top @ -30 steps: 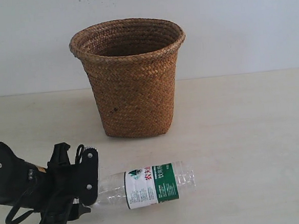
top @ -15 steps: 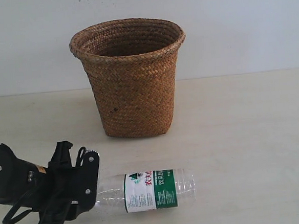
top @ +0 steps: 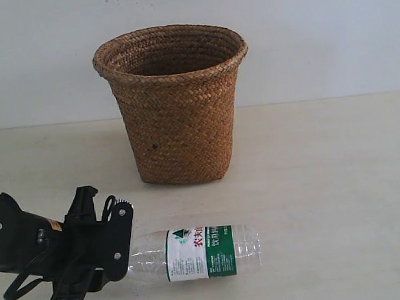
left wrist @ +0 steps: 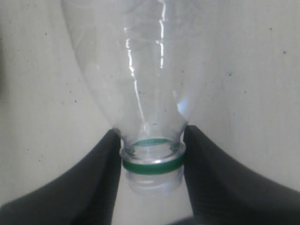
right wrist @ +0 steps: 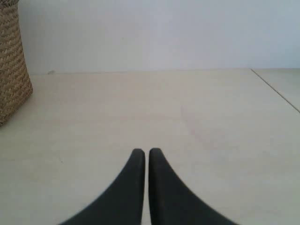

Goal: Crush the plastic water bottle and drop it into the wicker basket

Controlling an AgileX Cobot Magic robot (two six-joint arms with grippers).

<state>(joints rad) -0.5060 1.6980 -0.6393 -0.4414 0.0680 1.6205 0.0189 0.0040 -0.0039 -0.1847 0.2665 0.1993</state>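
A pale, cream-coloured tabletop (top: 326, 182) fills the lower half of the exterior view, matt and lightly speckled in the left wrist view. It runs back to a plain white wall (top: 329, 38) that takes up the upper half. In the right wrist view a thin seam crosses the surface at the right edge of the frame.

At the lower left of the exterior view, nearest the camera, the black left gripper (top: 123, 255) reaches in from the left edge with loose cables hanging under it. Its two dark fingers (left wrist: 93, 187) are clenched on the neck of the small clear plastic water bottle (top: 193, 253), one pressed to each side at the green ring; the mouth shows no cap. The bottle lies on its side along the bottom centre of the frame, neck to the left, base to the right, its white-and-green label with red characters facing up. Its body looks round and undented.

The black right gripper (right wrist: 146, 157) hovers over bare table with its fingers drawn almost together, only a thin slit between them, grasping nothing.

Farther back, centre frame, the brown woven wicker basket (top: 177, 117) stands upright near the wall, well apart from the bottle
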